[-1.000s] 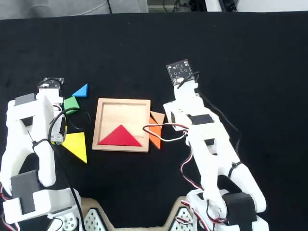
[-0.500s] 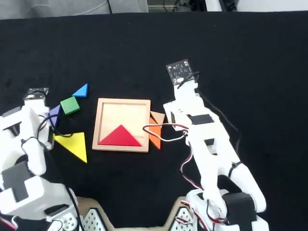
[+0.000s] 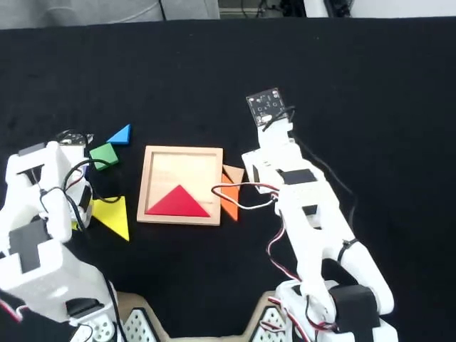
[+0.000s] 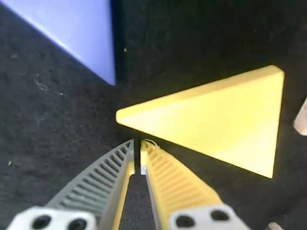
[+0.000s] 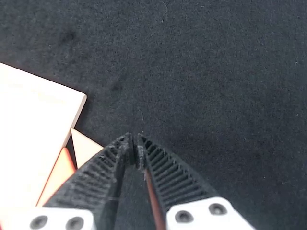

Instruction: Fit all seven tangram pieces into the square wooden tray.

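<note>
Although the left jaws are pressed together with nothing between them, their tips sit just beside the sharp corner of the yellow triangle (image 4: 216,120), which lies flat on the black surface (image 4: 43,120). A purple piece (image 4: 76,33) lies near that same corner, apart from it. The right jaws are likewise closed and empty, low over bare cloth near the tray's corner, with a tan triangle (image 5: 84,146) and an orange piece (image 5: 55,175) just beside them.

Further out, the wooden tray (image 3: 145,185) sits between the two arms and holds one piece, a red triangle (image 3: 178,201) with its long edge along the near rim. The green square (image 3: 105,154) and blue triangle (image 3: 120,135) lie beyond the left arm, so six pieces appear to be waiting outside the tray.

My worry is the left side. With the jaws shut at the triangle's tip, any advance would likely shove the piece rather than grip it, spinning it or sliding it toward the tray's rim. Even once opened, a thin flat piece offers little edge to pinch, and one tip could slip over the top. On the right, a red cable (image 3: 239,189) loops over the orange piece and could drag it if that arm swings.
</note>
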You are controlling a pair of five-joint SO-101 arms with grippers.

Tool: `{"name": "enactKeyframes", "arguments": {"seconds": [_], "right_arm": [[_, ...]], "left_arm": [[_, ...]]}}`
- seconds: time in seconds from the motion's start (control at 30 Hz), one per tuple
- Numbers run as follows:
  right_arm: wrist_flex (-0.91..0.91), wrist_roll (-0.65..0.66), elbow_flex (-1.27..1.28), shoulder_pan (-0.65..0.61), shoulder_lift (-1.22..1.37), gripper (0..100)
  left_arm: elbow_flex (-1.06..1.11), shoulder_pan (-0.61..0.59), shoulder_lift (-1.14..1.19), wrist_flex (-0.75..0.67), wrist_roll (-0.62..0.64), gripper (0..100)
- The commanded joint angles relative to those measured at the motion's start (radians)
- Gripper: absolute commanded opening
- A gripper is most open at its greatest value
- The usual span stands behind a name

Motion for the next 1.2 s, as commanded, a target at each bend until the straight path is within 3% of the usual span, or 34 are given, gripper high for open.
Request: {"name": "enactKeyframes", "arguments": {"seconds": [0.0,0.2,0.53,0.67,0.73,0.87,1.17], "right_arm": [[-0.012,0.012,-0.005,0.003,-0.001,1.8],[-0.012,0.012,-0.005,0.003,-0.001,1.8],[-0.012,0.012,-0.005,0.003,-0.001,1.8],[-0.012,0.012,-0.005,0.003,-0.001,1.8],[-0.012,0.012,-0.005,0.003,-0.001,1.8],[-0.012,0.012,-0.005,0.003,-0.001,1.8],[-0.012,0.012,-0.005,0.003,-0.001,1.8]], "left_arm": [[0.021,0.061,-0.157,0.002,-0.011,3],[-0.027,0.163,-0.19,0.006,0.015,3],[-0.076,0.087,-0.17,0.071,0.035,3],[-0.016,0.104,-0.181,0.12,-0.044,3],[0.012,0.116,-0.17,0.068,-0.046,3],[0.013,0.12,-0.17,-0.083,0.068,3],[-0.062,0.177,-0.17,-0.092,0.077,3]]}}
